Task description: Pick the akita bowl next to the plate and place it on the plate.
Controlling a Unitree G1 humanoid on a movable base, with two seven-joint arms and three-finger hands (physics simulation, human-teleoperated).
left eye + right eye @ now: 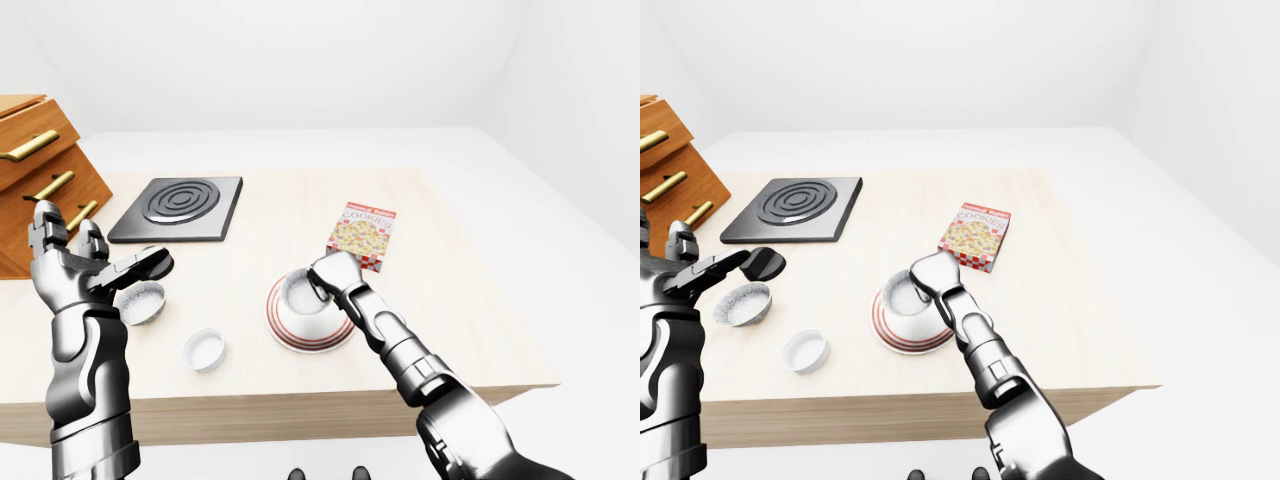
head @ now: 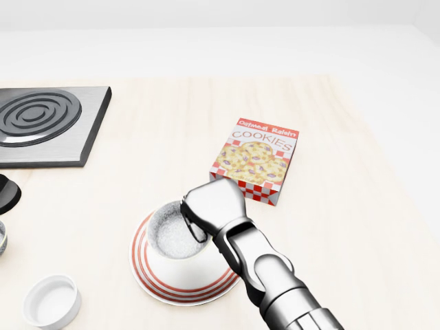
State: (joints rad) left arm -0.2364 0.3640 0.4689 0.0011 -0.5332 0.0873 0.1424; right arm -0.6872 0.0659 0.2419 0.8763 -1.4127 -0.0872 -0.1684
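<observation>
Pale wooden surface point(image 2: 357, 206) carries all items. Right robot hand point(image 2: 212, 203) is closed over the right rim of the akita bowl point(image 2: 170, 234). The bowl is held tilted just above the red-ringed plate point(image 2: 148, 275), immediately lower left of that robot hand in the head view. Cookie box point(image 2: 258, 158) lies flat just above the robot hand, not touching it. Left robot hand point(image 1: 75, 268) is raised well to the left, fingers spread, holding nothing.
</observation>
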